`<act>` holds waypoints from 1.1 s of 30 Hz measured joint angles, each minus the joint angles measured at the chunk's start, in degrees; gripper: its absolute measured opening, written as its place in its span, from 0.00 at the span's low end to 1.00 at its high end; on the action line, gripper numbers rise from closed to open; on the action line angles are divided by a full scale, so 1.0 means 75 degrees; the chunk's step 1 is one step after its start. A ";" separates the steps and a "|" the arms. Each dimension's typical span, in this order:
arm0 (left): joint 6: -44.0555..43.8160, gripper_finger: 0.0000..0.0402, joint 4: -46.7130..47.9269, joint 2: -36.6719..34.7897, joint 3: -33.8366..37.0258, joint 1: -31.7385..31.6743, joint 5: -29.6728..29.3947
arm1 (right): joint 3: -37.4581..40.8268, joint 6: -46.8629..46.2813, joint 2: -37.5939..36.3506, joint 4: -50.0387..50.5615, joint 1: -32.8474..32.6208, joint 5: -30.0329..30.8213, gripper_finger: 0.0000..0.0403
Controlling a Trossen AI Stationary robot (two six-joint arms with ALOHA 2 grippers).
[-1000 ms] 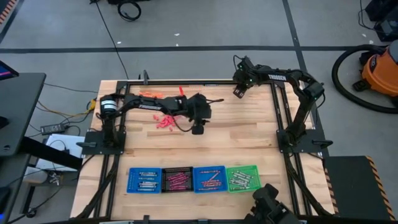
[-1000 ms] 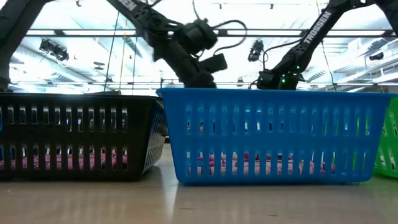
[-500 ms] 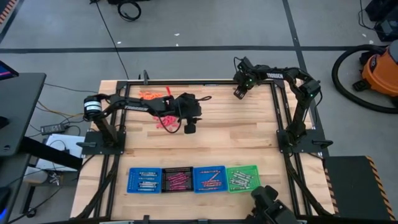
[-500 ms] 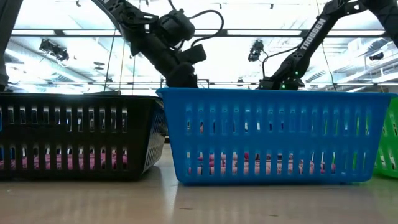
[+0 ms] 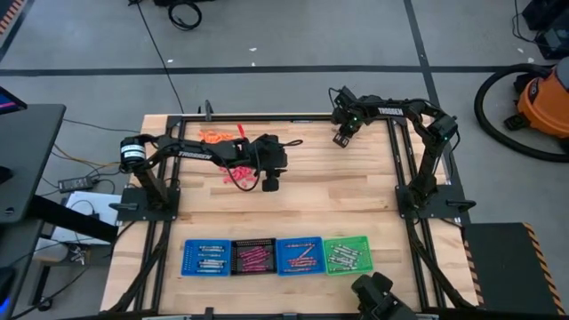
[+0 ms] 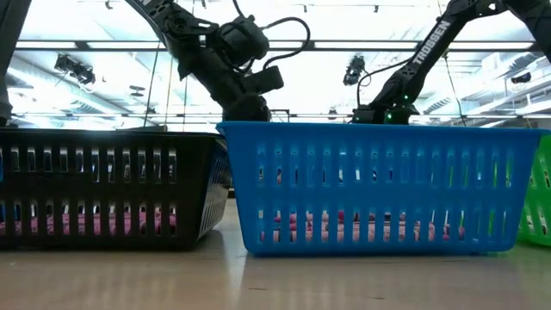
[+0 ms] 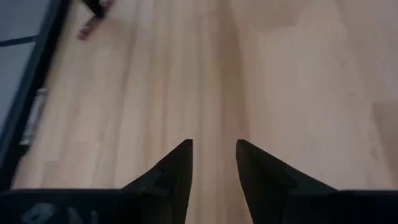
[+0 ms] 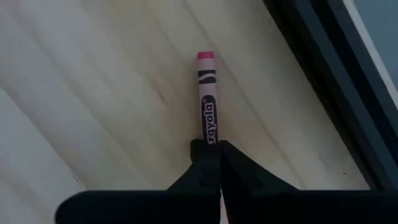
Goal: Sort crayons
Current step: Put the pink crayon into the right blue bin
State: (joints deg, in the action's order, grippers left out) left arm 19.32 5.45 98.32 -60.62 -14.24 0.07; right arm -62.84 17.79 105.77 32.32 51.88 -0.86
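Observation:
A pink crayon (image 8: 208, 93) lies between the fingers of my right gripper (image 8: 210, 149), which is shut on it near the table's far right corner (image 5: 340, 139). A loose pile of red and pink crayons (image 5: 233, 173) lies left of centre, with several orange ones (image 5: 213, 135) at the far edge. My left gripper (image 5: 269, 184) hangs open just right of the pile, over bare wood, with nothing between its fingers (image 7: 213, 149). In the low view the blue tray (image 6: 379, 185) hides both grippers' fingertips. My right gripper pinches the pink crayon near its middle between its two fingertips. The fingers come steeply from above and lie along the crayon, one end (image 8: 206, 57) of which points away from them. Whether the crayon is clear of the wood, I cannot tell.
Along the near edge stand a blue tray (image 5: 206, 258), a black tray (image 5: 253, 258), a second blue tray (image 5: 299, 255) and a green tray (image 5: 346, 254), all holding crayons. A black frame rail (image 8: 323, 81) runs close beside the held crayon. Bare wood lies mid-table.
My left gripper has drawn back toward the table's left edge, closer to the red and pink pile, staying open.

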 joint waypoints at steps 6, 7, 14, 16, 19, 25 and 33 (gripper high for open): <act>-0.0164 0.41 -0.0469 0.0089 0.0041 -0.0003 -0.0343 | 0.0047 -0.0040 -0.0231 0.0072 -0.0326 -0.0100 0.03; -0.0161 0.43 -0.0675 0.0146 0.0097 -0.0013 -0.0346 | 0.0048 -0.0069 -0.0285 0.0072 -0.0386 -0.0098 0.02; 0.0159 0.64 -0.1316 0.0729 0.0172 -0.0084 -0.0360 | 0.0042 -0.0219 -0.0510 0.0068 -0.1051 -0.0419 0.02; 0.0171 0.66 -0.1483 0.0826 0.0174 -0.0149 -0.0399 | 0.0039 -0.0241 -0.0532 0.0043 -0.1308 -0.0563 0.02; 0.0179 0.68 -0.1763 0.0961 0.0159 -0.0235 -0.0404 | 0.0039 -0.0323 -0.0542 0.0002 -0.1737 -0.0724 0.02; 0.0185 0.68 -0.1915 0.1046 0.0169 -0.0332 -0.0395 | 0.0033 -0.0484 -0.0550 -0.0335 -0.2567 -0.1019 0.02; 0.0571 0.68 -0.1938 0.1046 0.0169 -0.0303 -0.0379 | 0.0024 -0.0772 -0.0556 -0.0977 -0.3274 -0.1329 0.02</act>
State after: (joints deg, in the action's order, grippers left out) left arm 23.60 -9.08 106.17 -59.35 -16.51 -2.78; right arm -62.65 12.01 101.60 25.00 27.33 -10.82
